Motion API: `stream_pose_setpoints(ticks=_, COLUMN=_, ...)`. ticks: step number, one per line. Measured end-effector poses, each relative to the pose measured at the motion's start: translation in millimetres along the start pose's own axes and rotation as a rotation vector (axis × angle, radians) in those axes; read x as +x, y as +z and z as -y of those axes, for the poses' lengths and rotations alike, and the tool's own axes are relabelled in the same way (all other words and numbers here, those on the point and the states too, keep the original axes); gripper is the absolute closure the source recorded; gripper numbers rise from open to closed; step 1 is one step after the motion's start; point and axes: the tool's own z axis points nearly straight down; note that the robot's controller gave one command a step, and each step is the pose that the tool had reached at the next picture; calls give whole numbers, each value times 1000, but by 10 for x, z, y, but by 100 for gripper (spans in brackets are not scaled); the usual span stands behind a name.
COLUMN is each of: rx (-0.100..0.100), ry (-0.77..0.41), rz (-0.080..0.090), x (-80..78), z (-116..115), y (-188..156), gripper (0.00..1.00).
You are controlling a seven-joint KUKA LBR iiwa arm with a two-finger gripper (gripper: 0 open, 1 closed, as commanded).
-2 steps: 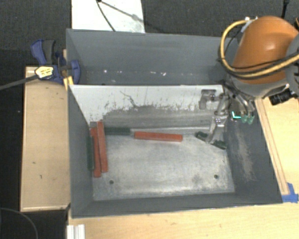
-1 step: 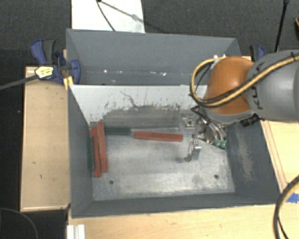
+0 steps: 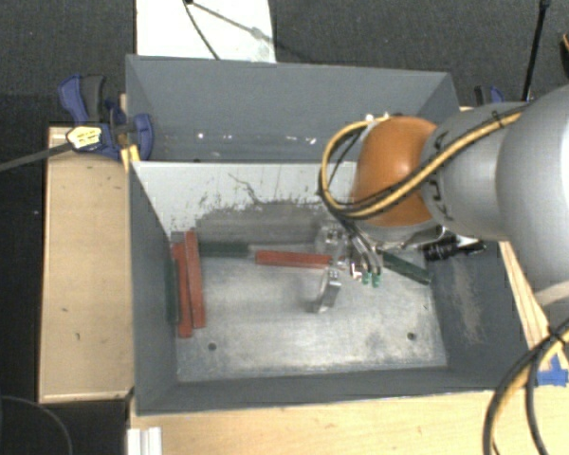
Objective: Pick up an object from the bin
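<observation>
Jaws sit at the right end of the flat red stick [image 3: 286, 258] lying mid-bin [image 3: 266, 335]; open or closed, can't tell. It looks light, stiff, probably smooth: pinch across its narrow width.

Red sticks [image 3: 289, 258] — three, green sticks [image 3: 224, 249] — about three

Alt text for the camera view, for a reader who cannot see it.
The arm's gripper hangs low over the middle of the grey metal bin, at the right end of a thin red stick on its floor. Beside the left wall lie long red bars, and near the back a dark green stick.
</observation>
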Motion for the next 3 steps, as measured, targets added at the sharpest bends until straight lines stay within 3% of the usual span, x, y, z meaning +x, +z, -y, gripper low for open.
stream_pose_setpoints(ticks=1, rx=2, ry=-1, rz=2, x=-10, z=18, y=-11, gripper=100)
stream_pose_setpoints(ticks=2, rx=0, ry=45, rz=10, x=207, z=175, y=-1218, gripper=100)
stream_pose_setpoints(ticks=3, rx=3, ry=-414, rz=10, x=62, z=375, y=-1680, gripper=100)
